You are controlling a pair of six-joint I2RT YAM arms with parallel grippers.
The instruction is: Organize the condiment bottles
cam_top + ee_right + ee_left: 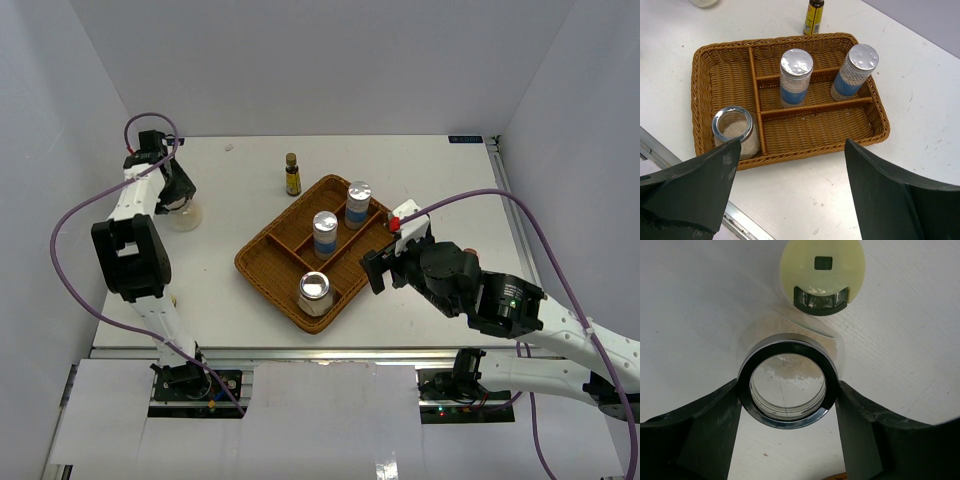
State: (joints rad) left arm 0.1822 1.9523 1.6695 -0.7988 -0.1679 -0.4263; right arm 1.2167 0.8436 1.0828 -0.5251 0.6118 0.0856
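Observation:
Two silver-capped blue-labelled cylinders (325,233) (358,203) stand in the brown woven tray (250,268). A squat silver-lidded glass jar (314,292) of white grains sits in its near compartment. A slim amber bottle (292,175) stands on the table behind the tray. My left gripper (180,205) is at the far left, shut on a second glass jar (785,365), with both fingers against its lid ring. A pale yellow-capped item (822,270) lies just beyond it. My right gripper (385,258) is open and empty by the tray's right side.
In the right wrist view the tray rim (880,125) lies just past my open fingers, with the cylinders (795,80) (852,72), jar (735,130) and amber bottle (814,15) beyond. The table's metal front edge (670,150) is close on the left.

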